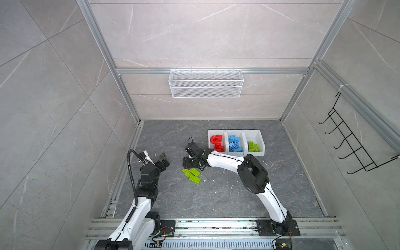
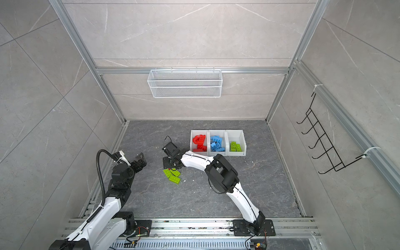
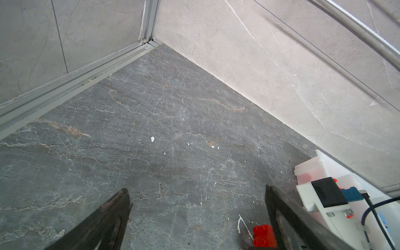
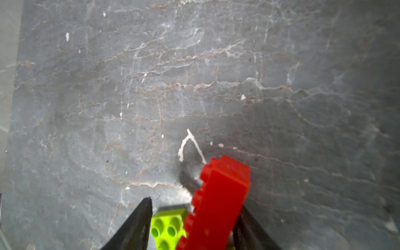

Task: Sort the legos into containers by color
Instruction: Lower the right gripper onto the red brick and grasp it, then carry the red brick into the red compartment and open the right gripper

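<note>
Containers [image 1: 254, 135]: 3 joined white bins. Loose lime green bricks [image 1: 194, 179] on floor, front-left of the containers: 3. Red brick [image 4: 218, 201] with them, between the right gripper's fingers: 1. Inside the containers: red arch [image 1: 215, 139], 1; blue bricks [image 1: 234, 145] and green bricks [image 1: 253, 147] piled, uncountable.

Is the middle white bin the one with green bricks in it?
No, in a top view the middle bin holds blue bricks, while green bricks lie in the right-end bin.
</note>
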Available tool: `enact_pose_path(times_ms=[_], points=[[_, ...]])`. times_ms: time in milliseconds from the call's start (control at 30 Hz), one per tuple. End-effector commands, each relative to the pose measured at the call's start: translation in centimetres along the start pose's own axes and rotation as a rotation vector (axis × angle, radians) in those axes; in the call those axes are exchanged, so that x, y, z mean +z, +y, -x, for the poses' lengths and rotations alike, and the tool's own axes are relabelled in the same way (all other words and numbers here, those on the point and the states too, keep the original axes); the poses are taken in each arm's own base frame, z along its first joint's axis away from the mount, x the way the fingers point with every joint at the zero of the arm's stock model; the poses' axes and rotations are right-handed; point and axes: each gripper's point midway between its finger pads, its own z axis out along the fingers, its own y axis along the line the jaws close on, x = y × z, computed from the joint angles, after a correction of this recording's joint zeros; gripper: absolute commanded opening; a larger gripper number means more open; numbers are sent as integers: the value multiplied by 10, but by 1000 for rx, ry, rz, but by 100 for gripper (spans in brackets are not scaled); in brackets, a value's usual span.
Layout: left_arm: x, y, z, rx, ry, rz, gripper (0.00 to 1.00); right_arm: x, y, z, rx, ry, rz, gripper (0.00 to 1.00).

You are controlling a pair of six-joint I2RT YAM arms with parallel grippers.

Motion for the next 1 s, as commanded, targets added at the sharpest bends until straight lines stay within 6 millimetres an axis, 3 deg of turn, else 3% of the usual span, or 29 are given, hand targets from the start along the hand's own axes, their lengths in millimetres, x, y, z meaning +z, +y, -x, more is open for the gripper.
enact_pose_path(times_ms=[0, 133, 533, 700, 967], points=[[-1, 3, 6, 1, -31, 15, 100, 9, -23, -9, -18, 49, -97, 54], [0, 2, 6, 2, -27, 15, 100, 10, -26, -8, -24, 47, -109, 47], [-1, 3, 6, 5, -32, 17, 100, 3, -4, 19, -19, 21, 18, 30], [-1, 3, 7, 7, -35, 17, 100, -19, 18, 37, -31, -24, 114, 26], [-3, 1, 8, 1, -39, 4, 100, -70, 19, 64, -21, -98, 191, 25]])
